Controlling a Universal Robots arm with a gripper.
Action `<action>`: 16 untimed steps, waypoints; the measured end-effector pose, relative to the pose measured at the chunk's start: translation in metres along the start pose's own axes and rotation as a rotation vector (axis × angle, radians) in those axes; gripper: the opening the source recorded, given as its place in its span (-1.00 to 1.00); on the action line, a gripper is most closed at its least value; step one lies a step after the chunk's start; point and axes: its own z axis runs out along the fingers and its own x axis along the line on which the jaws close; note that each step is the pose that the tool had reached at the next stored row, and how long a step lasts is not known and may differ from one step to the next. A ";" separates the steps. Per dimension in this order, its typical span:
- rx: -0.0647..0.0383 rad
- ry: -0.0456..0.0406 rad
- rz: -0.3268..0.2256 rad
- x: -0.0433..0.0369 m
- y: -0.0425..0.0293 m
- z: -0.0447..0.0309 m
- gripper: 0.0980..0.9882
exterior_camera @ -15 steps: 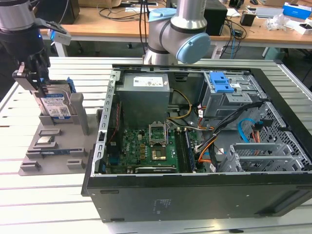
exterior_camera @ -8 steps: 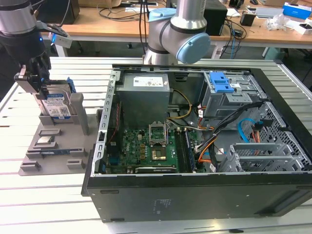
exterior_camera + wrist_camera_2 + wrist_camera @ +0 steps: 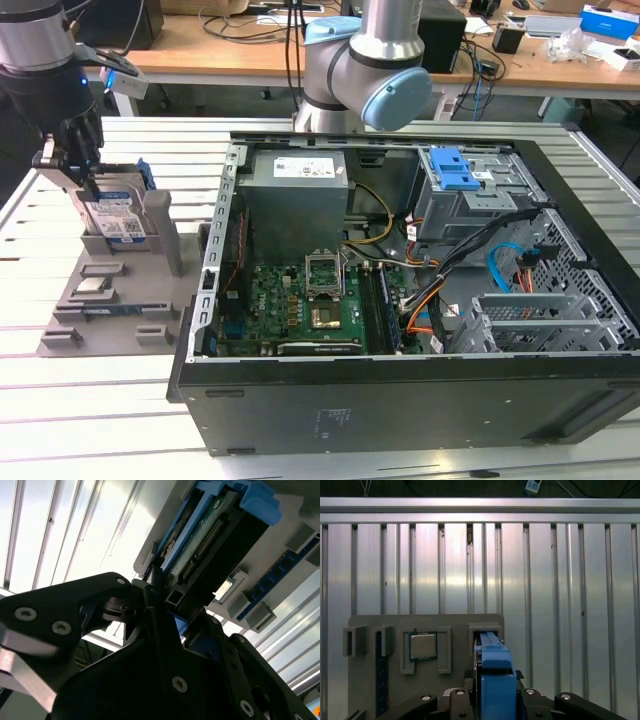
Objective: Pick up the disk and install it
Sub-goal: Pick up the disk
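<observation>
Disk (image 3: 115,218), flat rectangular silver hard drive w/ white-and-blue label and blue plastic frame: stands on edge in a slot of the grey plastic holder tray (image 3: 165,235), flat faces vertical, label face toward the exterior camera. Upper edge runs level. Lower part is sunk in the slot, so cannot tell whether the long axis is upright or level. In the first wrist view the blue frame (image 3: 495,680) sits directly between the jaws.

Surroundings: holder walls flank the disk below the jaws, w/ a tall grey post just beside it. A small square silver chip (image 3: 422,646) lies in its own recess to one side of the jaws, apart from the disk. The open black PC case (image 3: 400,400), w/ blue latch on grey metal cage (image 3: 452,170), is well apart from the jaws, toward the exterior view's right. All rests on a ribbed aluminium table (image 3: 100,400).

Black gripper (image 3: 85,180): down over the disk's upper edge, jaws straddling it closely. Cannot tell whether they clamp it or stand just clear.
</observation>
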 end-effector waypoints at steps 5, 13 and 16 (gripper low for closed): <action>0.000 0.0000 0.000 0.0000 0.0000 0.0004 -0.39; 0.000 0.0003 0.000 -0.0009 0.0002 -0.0073 -0.39; 0.000 0.0003 0.000 -0.0023 0.0002 -0.0184 -0.39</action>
